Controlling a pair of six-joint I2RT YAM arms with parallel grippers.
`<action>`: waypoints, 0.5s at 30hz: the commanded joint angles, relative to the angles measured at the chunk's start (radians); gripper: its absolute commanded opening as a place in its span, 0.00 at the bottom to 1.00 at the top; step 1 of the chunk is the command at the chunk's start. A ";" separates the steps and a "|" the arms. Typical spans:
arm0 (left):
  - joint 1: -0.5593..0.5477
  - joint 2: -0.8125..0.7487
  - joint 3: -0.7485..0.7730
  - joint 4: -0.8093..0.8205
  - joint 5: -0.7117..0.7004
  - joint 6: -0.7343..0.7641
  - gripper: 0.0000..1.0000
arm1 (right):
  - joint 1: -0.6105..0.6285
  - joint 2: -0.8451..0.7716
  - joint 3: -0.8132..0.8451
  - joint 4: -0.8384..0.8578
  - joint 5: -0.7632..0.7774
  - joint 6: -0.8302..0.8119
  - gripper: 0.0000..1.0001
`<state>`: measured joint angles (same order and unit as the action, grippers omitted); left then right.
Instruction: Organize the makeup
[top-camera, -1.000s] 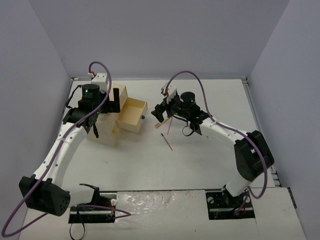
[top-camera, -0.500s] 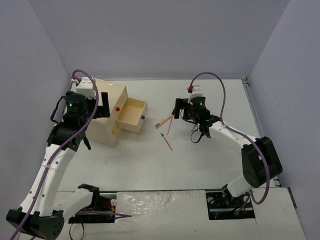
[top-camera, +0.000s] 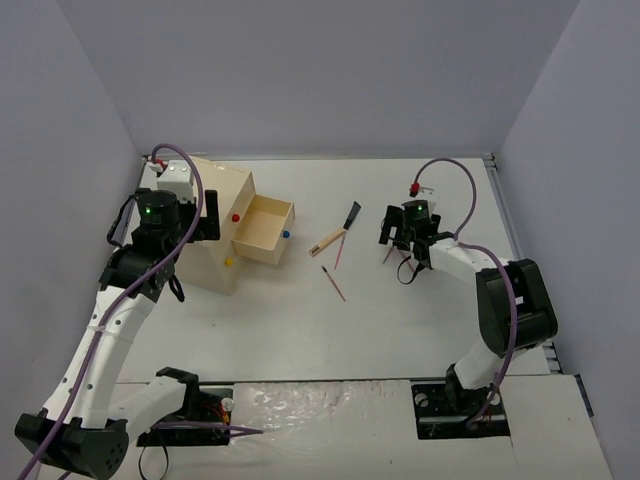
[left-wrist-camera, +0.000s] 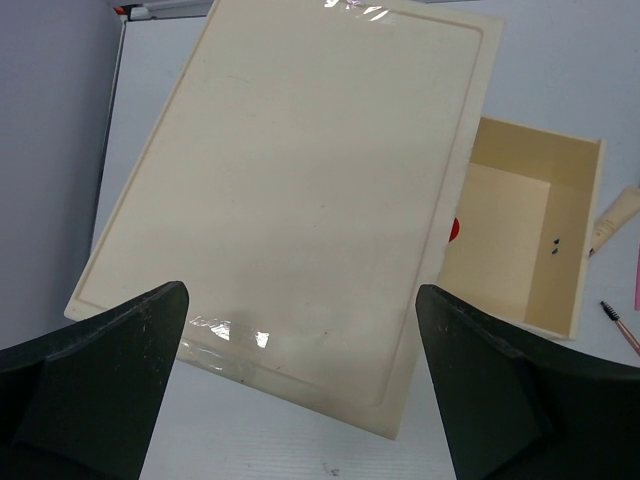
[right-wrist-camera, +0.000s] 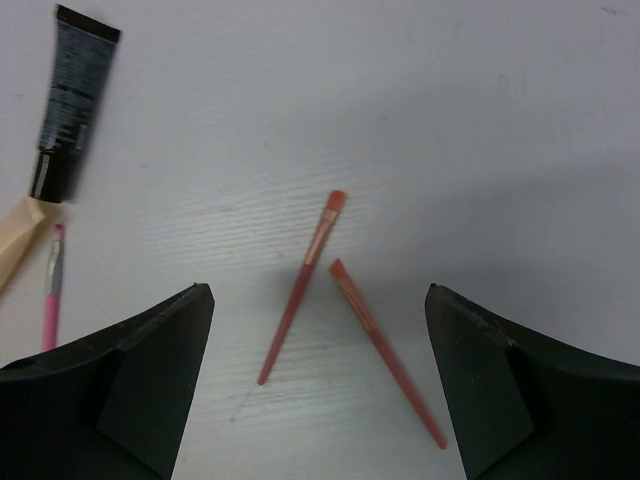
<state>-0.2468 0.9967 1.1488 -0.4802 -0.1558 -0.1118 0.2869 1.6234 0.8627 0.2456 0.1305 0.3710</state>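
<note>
Two thin red pencils (right-wrist-camera: 303, 300) (right-wrist-camera: 385, 350) lie in a V on the table, between the fingers of my open, empty right gripper (right-wrist-camera: 320, 400), which hovers over them (top-camera: 402, 240). To their left lie a black tube (top-camera: 352, 214), a beige tube (top-camera: 327, 242), a pink pencil (top-camera: 340, 252) and a thin dark-tipped wand (top-camera: 334, 284). The tube (right-wrist-camera: 75, 90) and pink pencil (right-wrist-camera: 52, 300) also show in the right wrist view. My left gripper (left-wrist-camera: 300, 400) is open and empty above the beige box top (left-wrist-camera: 300, 200).
The big beige wooden box (top-camera: 215, 225) stands at the left with one drawer (top-camera: 265, 230) pulled out to the right, and the drawer looks empty (left-wrist-camera: 520, 240). Coloured knobs show on its front. Grey walls close in the table on three sides.
My right gripper has left the beige tube on the table and moved right, over the two red pencils. My left arm has pulled back left over the box.
</note>
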 joint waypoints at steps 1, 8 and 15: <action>0.008 -0.007 0.031 0.037 -0.005 0.006 0.97 | -0.034 -0.071 -0.050 -0.017 -0.046 0.011 0.81; 0.007 -0.009 0.025 0.043 -0.003 0.007 0.97 | -0.080 -0.096 -0.102 -0.024 -0.062 -0.006 0.73; 0.007 -0.012 0.023 0.043 -0.002 0.007 0.97 | -0.094 -0.029 -0.057 -0.070 -0.120 -0.020 0.66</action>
<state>-0.2466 0.9977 1.1484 -0.4824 -0.1551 -0.1119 0.1996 1.5793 0.7549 0.1960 0.0508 0.3664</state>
